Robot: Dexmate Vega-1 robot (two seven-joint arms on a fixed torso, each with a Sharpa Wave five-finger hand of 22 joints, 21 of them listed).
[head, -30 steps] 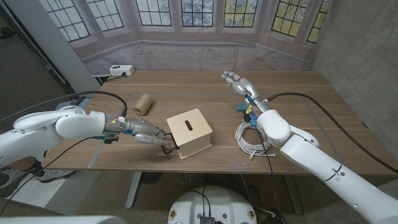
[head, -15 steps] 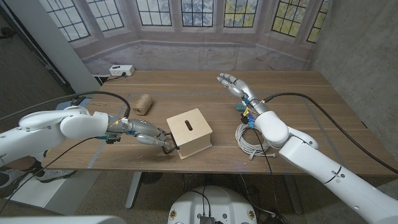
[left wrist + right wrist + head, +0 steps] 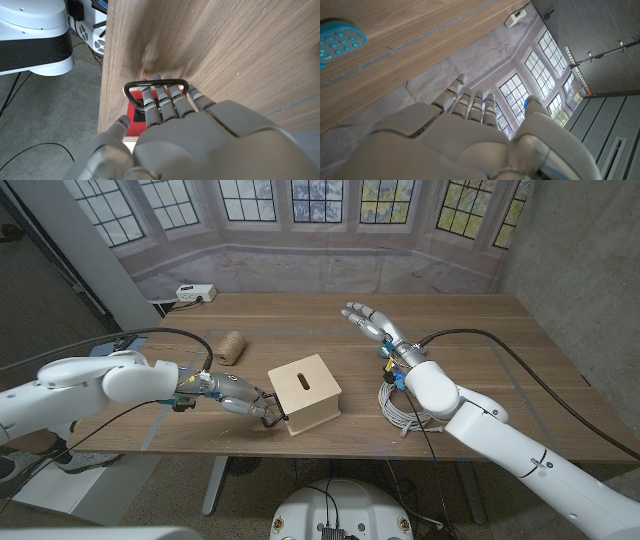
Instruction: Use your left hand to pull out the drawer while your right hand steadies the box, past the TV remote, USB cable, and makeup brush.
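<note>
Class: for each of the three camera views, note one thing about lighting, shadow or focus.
Head view: even, soft light, box sharp. Left wrist view: dark shadow on the wood above the handle; left robot hand slightly soft. Right wrist view: right robot hand blurred, windows bright.

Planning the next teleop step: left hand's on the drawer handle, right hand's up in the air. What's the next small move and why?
Probably bring the right hand down onto the box before pulling. The left hand already has its fingers through the handle, but the right hand hovers open, far from the box, so nothing braces it.
</note>
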